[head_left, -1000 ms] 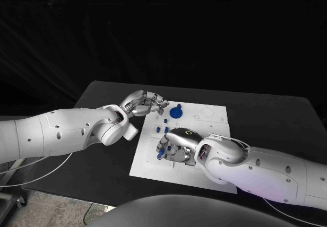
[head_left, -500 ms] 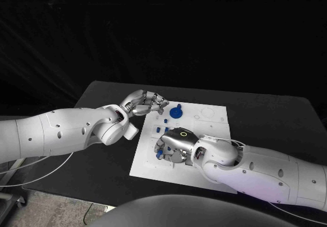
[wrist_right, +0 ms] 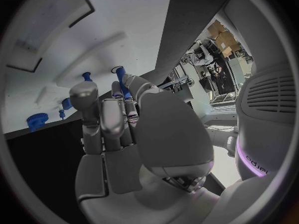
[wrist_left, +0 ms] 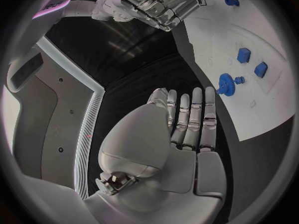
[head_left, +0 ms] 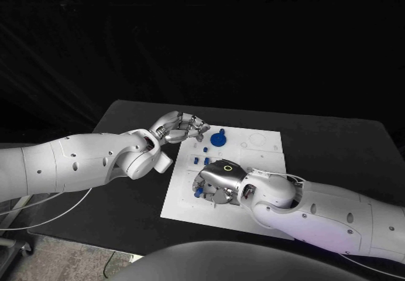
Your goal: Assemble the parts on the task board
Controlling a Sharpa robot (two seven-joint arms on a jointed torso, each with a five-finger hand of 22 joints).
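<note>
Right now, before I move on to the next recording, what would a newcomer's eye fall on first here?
First the white task board in the middle of the black table, with the right hand low over its near half, fingers beside small blue parts. Next the left hand, curled at the board's far left corner, and the blue gear lying just beside it.

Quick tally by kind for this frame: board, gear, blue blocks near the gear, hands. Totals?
Board: 1
Gear: 1
Blocks: 2
Hands: 2, left hand and right hand
Total: 6. Small blue bits at the right hand are too hidden to count.
</note>
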